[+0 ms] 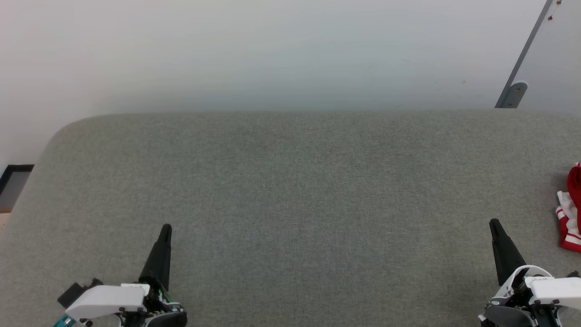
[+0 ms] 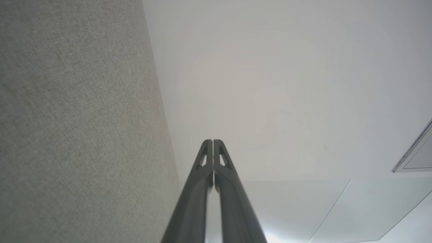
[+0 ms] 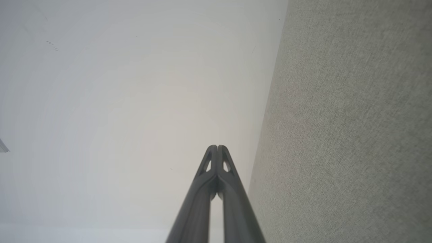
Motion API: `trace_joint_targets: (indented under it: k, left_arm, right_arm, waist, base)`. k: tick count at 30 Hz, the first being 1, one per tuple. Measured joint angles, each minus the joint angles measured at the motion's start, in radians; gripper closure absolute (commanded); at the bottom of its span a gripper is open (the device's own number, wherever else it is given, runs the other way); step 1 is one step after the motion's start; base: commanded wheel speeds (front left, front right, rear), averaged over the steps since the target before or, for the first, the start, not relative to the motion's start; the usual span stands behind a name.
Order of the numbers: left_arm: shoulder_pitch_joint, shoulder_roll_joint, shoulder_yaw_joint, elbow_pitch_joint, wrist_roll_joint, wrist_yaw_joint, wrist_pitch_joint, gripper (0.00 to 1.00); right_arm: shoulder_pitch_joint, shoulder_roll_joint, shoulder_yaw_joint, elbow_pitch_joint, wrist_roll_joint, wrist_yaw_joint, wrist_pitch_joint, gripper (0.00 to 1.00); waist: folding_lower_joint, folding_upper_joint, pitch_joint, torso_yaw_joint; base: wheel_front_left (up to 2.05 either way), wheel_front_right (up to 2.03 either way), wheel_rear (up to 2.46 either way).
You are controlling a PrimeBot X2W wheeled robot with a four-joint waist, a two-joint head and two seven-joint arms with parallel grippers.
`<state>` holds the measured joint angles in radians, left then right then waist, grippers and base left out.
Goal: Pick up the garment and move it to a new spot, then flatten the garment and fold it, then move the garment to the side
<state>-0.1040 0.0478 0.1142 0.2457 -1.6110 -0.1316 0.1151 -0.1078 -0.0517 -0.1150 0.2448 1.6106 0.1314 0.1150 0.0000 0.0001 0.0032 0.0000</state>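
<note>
A crumpled piece of red cloth with white-and-red striped trim [image 1: 573, 213] lies on the grey fabric surface [image 1: 290, 181] at the far right, cut off by the picture's edge. It looks like part of the garment; no lettering shows. My right gripper [image 1: 494, 222] is at the lower right, to the left of the cloth and apart from it, fingers shut with nothing held. My left gripper [image 1: 165, 227] is at the lower left, also shut and holding nothing. Each wrist view shows its closed fingertips, left [image 2: 213, 141] and right [image 3: 217, 146], beside the grey surface with the white wall beyond.
A white wall rises behind the surface's far edge. A grey slanted bar with a bracket [image 1: 513, 93] stands at the upper right. A dark-framed object [image 1: 13, 181] sits past the rounded left corner. Wide bare fabric stretches between the two grippers.
</note>
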Motion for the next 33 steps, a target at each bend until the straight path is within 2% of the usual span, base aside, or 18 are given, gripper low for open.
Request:
trace_joint_targets:
  k: [33]
  left_arm:
    - [0.000,0.000,0.000,0.000,0.000,0.000,0.000,1.00]
  right_arm:
    - [0.000,0.000,0.000,0.000,0.000,0.000,0.000,1.00]
  waist:
    - [0.0000,-0.0001,0.000,0.000]
  base:
    - [0.00,0.00,0.00]
